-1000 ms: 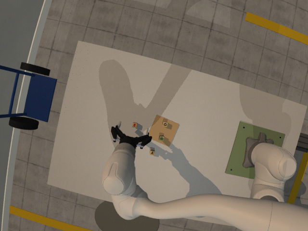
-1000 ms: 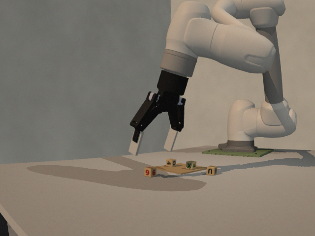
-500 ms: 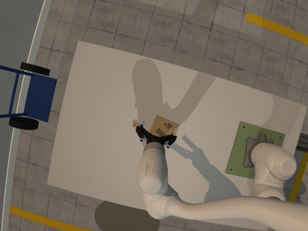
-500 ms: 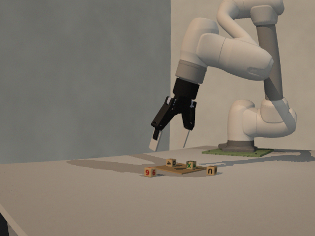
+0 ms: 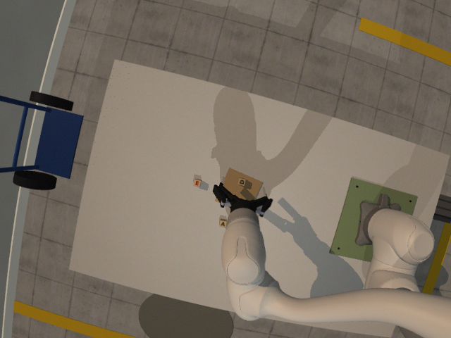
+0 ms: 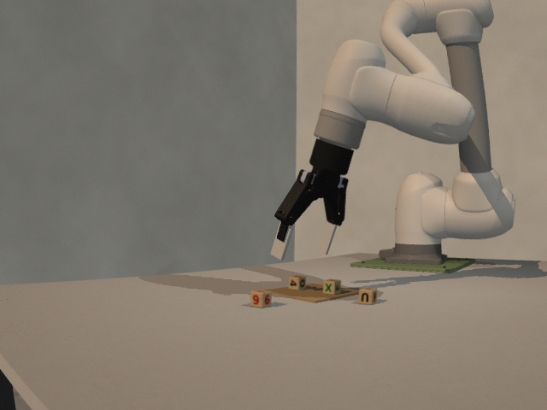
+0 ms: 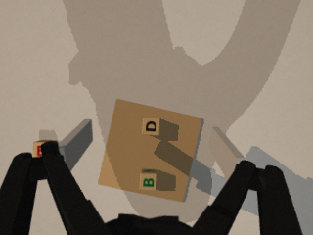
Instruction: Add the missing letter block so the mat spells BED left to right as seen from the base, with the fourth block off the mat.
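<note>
Right, we have the gripper (image 6: 304, 240) hanging well above the table (image 6: 176, 353) with its jaws spread wide and nothing between them. Directly beneath, in the wrist view, we see the brown mat (image 7: 147, 152), and two blocks sit on it: the B block (image 7: 148, 180) at the edge of the mat nearest the jaws, and the D block (image 7: 151, 125) further out, with a gap between them. Off toward one finger (image 7: 54, 171), we catch the E block (image 7: 39, 148) on the bare table, just beside the mat and partly hidden behind that finger. From above we pick up the E block (image 5: 197, 182) out beyond the fingertips on the side away from the arm's base, while the A block (image 5: 223, 222) lies off the mat too, close under the wrist. Further back, the arm stands on a green base plate (image 5: 351, 189), and a blue hand truck (image 5: 58, 145) sits past the far table edge.
</note>
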`<state>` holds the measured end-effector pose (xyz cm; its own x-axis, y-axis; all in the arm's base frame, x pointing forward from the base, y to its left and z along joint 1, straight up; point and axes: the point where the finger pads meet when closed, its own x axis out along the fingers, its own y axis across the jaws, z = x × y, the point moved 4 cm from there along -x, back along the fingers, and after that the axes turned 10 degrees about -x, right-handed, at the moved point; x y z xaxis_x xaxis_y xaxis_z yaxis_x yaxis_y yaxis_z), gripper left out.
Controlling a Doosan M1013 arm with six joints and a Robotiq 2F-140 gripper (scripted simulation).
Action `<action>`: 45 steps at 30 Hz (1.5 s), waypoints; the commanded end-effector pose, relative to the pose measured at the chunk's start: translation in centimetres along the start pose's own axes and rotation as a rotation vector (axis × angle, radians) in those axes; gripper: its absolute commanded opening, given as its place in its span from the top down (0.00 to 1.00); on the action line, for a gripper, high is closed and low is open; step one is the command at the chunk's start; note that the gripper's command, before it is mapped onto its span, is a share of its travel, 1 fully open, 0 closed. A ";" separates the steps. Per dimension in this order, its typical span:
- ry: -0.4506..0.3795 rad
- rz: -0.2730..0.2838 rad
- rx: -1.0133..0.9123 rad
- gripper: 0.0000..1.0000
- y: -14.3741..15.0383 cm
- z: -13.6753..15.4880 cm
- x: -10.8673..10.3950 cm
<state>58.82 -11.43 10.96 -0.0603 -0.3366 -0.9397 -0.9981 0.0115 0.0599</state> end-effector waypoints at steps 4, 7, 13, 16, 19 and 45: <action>0.000 0.000 0.000 0.00 0.0 0.0 0.0; 0.000 0.000 0.000 0.00 0.0 0.0 0.0; 0.000 0.000 0.000 0.00 0.0 0.0 0.0; 0.000 0.000 0.000 0.00 0.0 0.0 0.0; 0.000 0.000 0.000 0.00 0.0 0.0 0.0; -0.268 -0.035 -0.013 0.00 -12.4 -2.2 -5.7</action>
<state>68.34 -11.57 14.97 -0.0333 -0.1547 -0.9874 -0.9994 0.0038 0.0331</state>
